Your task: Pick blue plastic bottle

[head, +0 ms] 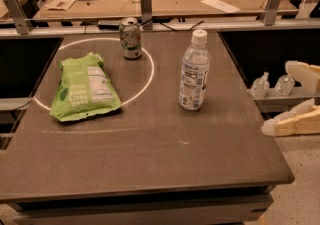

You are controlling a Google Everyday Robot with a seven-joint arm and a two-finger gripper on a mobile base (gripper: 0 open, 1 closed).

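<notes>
The blue plastic bottle (194,71) stands upright on the right half of the dark table (150,159). It is clear, with a white cap and a pale blue-white label. My gripper (277,98) is at the right edge of the view, beyond the table's right side and to the right of the bottle. Its two cream fingers (302,75) are spread apart and hold nothing. It is well clear of the bottle.
A silver-green can (130,38) stands at the back of the table on a white circle. A green snack bag (85,86) lies flat at the left. Two tiny nozzle bottles (260,86) stand on a shelf right of the table. A workbench with posts runs behind.
</notes>
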